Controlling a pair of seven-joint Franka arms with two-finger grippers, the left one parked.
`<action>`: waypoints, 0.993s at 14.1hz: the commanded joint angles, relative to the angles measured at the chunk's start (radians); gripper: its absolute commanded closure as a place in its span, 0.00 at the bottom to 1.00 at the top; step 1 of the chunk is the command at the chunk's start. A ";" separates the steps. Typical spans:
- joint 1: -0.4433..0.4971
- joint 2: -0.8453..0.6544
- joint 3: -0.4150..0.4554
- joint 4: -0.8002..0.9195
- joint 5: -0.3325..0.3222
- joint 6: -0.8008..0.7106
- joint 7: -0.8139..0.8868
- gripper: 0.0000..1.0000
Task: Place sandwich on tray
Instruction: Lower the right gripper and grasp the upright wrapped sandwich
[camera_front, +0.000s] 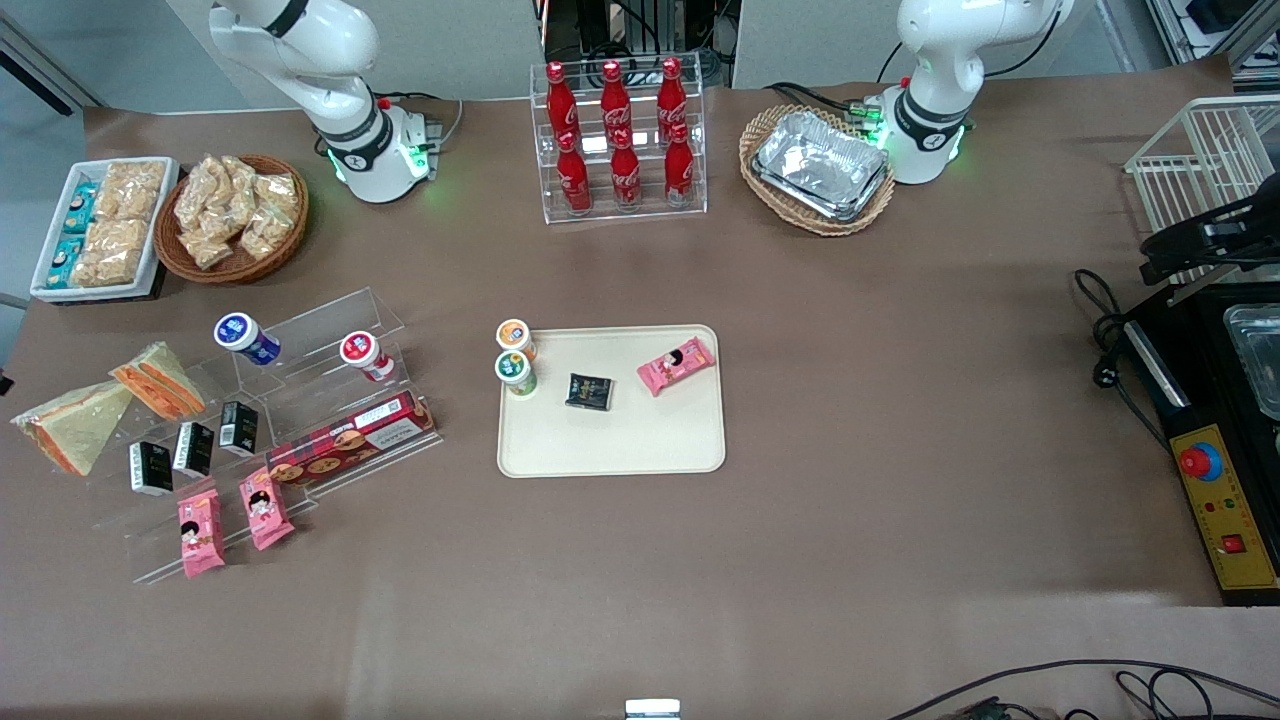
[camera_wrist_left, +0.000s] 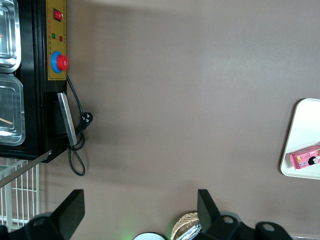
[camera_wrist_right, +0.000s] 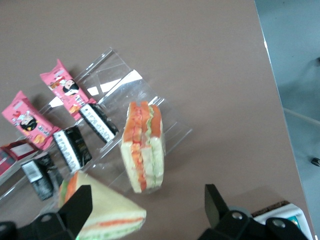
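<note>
The triangular, clear-wrapped sandwich (camera_wrist_right: 142, 147) lies on the clear acrylic rack's (camera_front: 300, 420) nine o'clock end. Above it, the gripper (camera_wrist_right: 145, 210) hovers, fingers apart. The smooth cream tray (camera_front: 610, 445) sits well apart at three o'clock.
</note>
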 joint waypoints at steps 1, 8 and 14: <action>-0.017 0.005 0.002 -0.090 0.050 0.133 -0.024 0.00; -0.009 0.060 0.005 -0.139 0.050 0.215 -0.112 0.00; -0.006 0.097 0.008 -0.160 0.051 0.268 -0.130 0.00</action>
